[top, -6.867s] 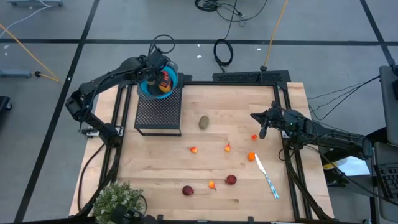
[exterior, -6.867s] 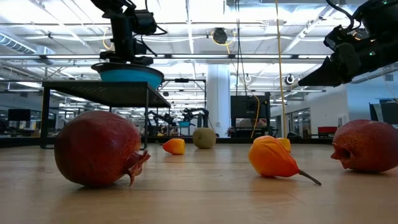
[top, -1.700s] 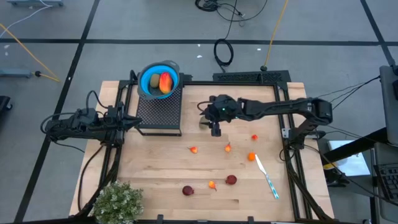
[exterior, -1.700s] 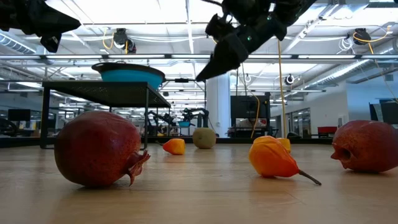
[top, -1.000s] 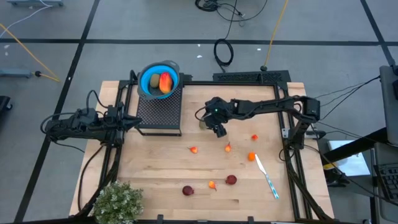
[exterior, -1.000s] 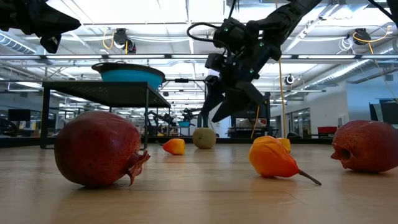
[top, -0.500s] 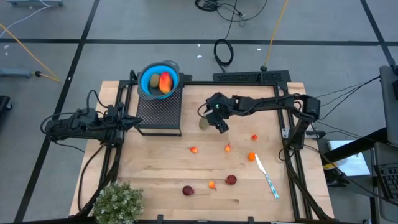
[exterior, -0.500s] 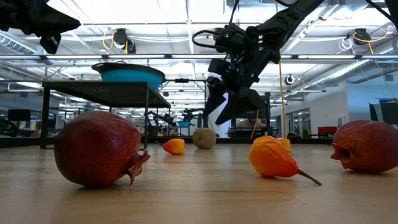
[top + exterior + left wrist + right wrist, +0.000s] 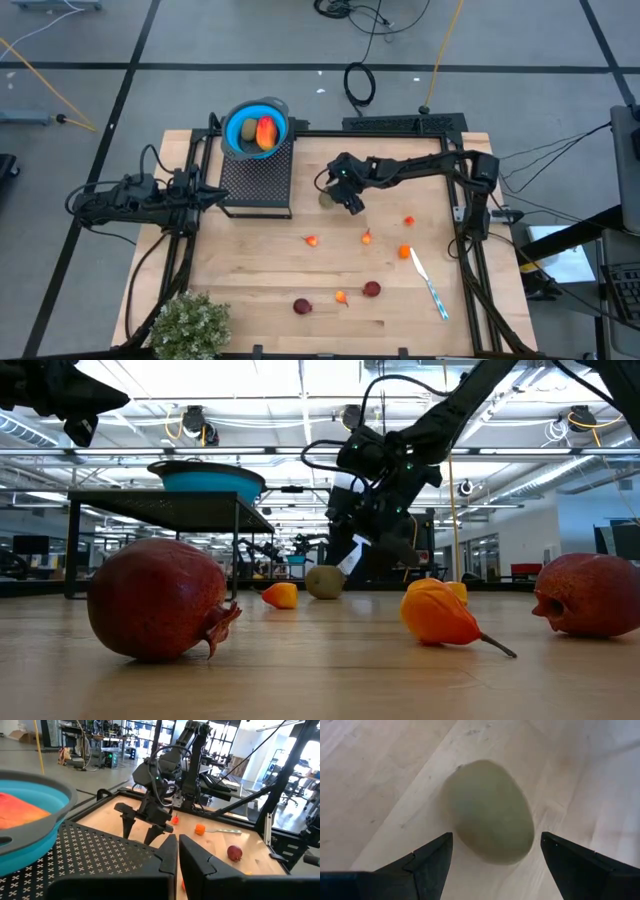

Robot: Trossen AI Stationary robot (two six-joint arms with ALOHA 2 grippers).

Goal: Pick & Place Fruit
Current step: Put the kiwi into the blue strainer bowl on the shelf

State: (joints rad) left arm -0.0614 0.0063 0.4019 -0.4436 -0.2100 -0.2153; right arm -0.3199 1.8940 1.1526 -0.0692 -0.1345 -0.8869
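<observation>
One red-orange fruit point(image 9: 266, 132) lies in the blue bowl point(image 9: 238, 139).

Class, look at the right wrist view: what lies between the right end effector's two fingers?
The olive-brown oval fruit, lying on the bare wooden table. The open right end effector straddles it without touching.

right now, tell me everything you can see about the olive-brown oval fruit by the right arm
The olive-brown oval fruit is a smooth, matte, egg-shaped piece, dull olive-tan all over with no stem or marks visible. It lies on its side on the pale wooden table, right of the black mesh stand. The right tool is open, its fingers either side of the fruit, not yet closed on it.
</observation>
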